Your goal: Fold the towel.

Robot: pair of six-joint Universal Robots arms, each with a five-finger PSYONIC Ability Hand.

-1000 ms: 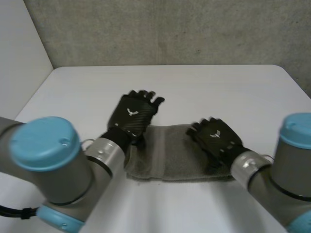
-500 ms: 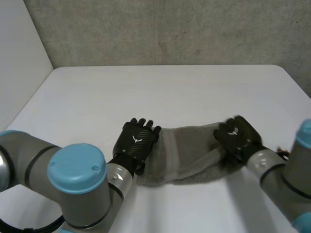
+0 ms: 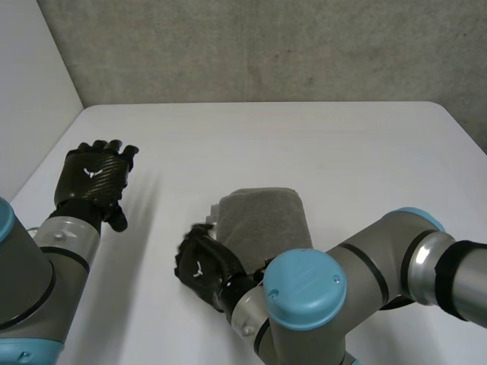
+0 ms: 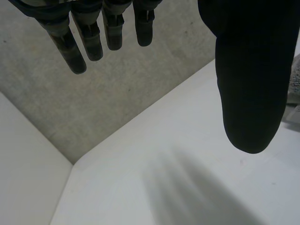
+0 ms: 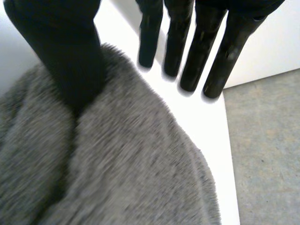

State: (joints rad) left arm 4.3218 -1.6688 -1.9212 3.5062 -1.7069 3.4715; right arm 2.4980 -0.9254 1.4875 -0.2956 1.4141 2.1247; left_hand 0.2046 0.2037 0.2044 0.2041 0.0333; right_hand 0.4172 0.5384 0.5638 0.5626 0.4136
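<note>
Far out at 9 o'clock from the towel (image 3: 262, 220): left hand (image 3: 93, 176), up off the white table (image 3: 327, 137), well apart from the cloth. Fingers (image 4: 77, 44) straight & spread, thumb out, nothing in them.

Mid table: towel, grey & fluffy, lying as a short thick stack. Looks folded over, w/ layers showing along its 9 o'clock side.

At the towel's 7 o'clock corner: right hand (image 3: 202, 270), arm reaching across the near side. Thumb lying on top of the cloth, fingers (image 5: 201, 47) straight & past the edge, over bare table. Not curled, no pinch to see, just resting there.

Handling, prob.: soft, light, floppy, not slippery, can't break. Won't keep a shape by itself, so the top layer may slide or flop open if let go fast. Best hold: a corner or an edge, all layers pinched together, one hand per corner for any more folding. Open palm on the middle good for pressing flat.
</note>
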